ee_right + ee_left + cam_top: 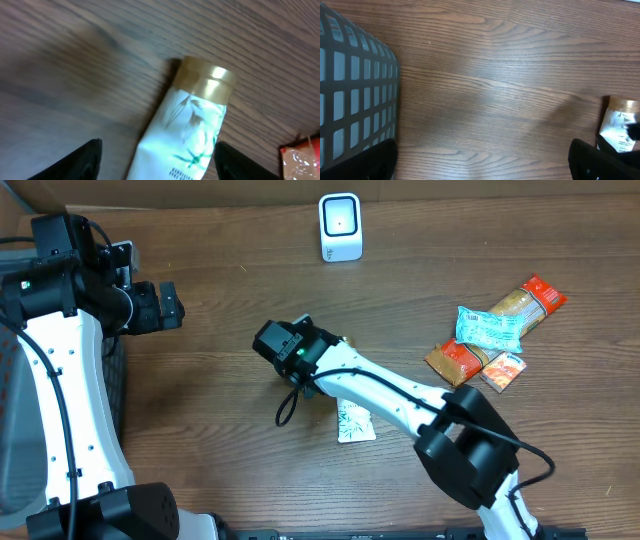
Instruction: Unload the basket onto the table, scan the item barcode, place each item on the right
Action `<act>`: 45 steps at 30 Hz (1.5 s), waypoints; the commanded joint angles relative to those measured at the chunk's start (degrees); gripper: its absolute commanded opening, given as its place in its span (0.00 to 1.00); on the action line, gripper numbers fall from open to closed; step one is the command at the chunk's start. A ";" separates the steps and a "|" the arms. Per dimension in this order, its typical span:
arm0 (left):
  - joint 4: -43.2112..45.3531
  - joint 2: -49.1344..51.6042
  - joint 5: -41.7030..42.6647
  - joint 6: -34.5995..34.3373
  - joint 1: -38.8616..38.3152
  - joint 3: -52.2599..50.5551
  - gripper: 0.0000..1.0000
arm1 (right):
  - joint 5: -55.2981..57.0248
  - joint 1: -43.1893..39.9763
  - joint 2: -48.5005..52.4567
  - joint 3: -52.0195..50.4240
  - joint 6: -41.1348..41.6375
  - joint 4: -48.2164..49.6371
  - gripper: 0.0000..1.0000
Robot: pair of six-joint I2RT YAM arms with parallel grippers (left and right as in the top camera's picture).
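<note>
Tube, white with a gold cap, lies flat on the worktop near the middle, a bit toward the front edge; the right arm crosses over it, so from above only its lower end shows; the right gripper hangs over the tube with its jaws wide apart, one finger on each side; it has no hold on the tube; the left gripper is by the left edge, jaws as wide as they go, with nothing in them, just bare wood below; a grey basket sits beside it; the small white scanner stands at the back edge; some snack packs lie in a heap toward the right edge.
</note>
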 commanded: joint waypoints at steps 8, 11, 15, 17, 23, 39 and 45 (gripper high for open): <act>0.24 -0.20 0.07 0.87 -0.13 0.72 1.00 | 3.54 -0.07 7.32 -0.35 0.42 -1.14 0.74; 0.24 -0.20 0.04 0.87 -0.13 0.72 1.00 | 3.61 -0.07 8.61 -0.37 0.42 -2.03 0.70; 0.24 -0.20 0.07 0.87 -0.13 0.72 1.00 | 4.09 -0.42 8.83 -0.63 0.42 -2.27 0.63; 0.24 -0.20 0.07 0.87 -0.13 0.72 1.00 | 4.20 -0.74 8.83 -0.66 0.42 -2.27 0.54; 0.24 -0.20 0.04 0.87 -0.13 0.72 1.00 | 2.64 -2.08 8.83 -0.66 0.68 -2.23 0.15; 0.24 -0.20 0.07 0.87 -0.13 0.72 1.00 | -27.08 -11.28 -2.03 4.09 -6.21 -5.01 0.04; 0.24 -0.20 0.04 0.87 -0.13 0.72 1.00 | -50.64 -16.44 -3.37 2.12 -11.72 -2.56 0.04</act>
